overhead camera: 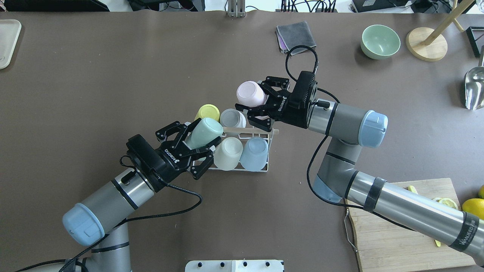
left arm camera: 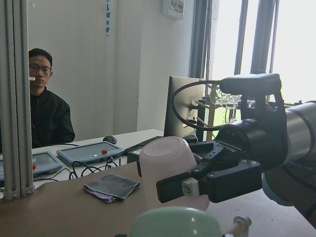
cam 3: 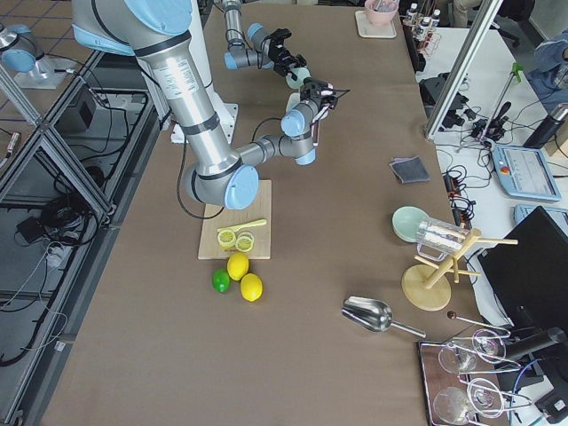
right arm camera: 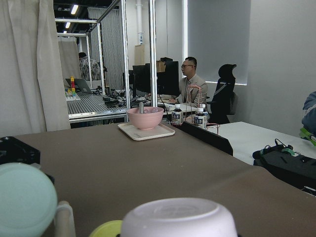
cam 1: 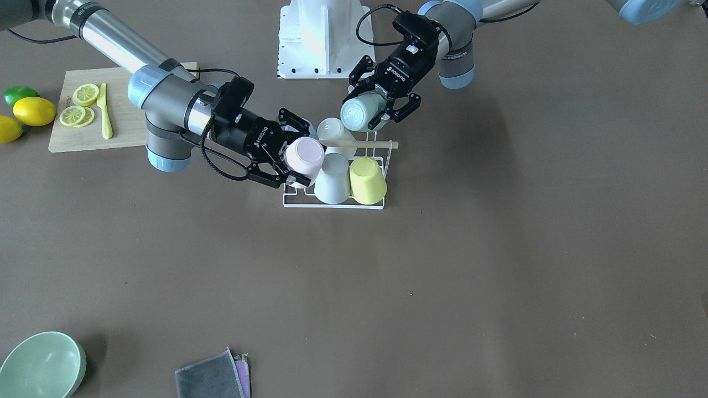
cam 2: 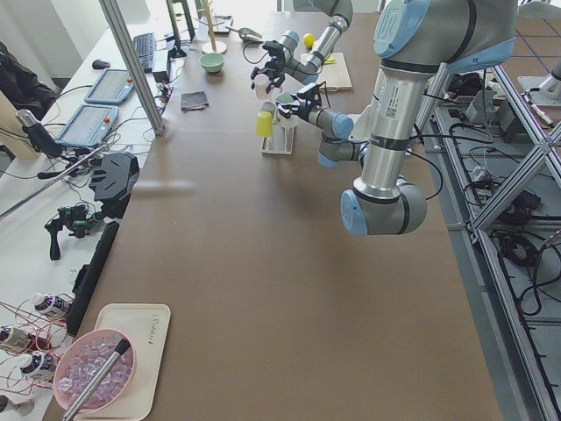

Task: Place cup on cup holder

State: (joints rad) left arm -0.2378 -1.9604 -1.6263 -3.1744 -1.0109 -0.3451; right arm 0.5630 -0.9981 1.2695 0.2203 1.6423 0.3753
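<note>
I have my left gripper clamped round a tilted mint cup, with the cup holder just below its fingertips. My right gripper has a pink cup pinched the same way at the rack's corner nearest it. Between the two grippers, yellow, grey, cream and blue cups sit upturned on the prongs.
</note>
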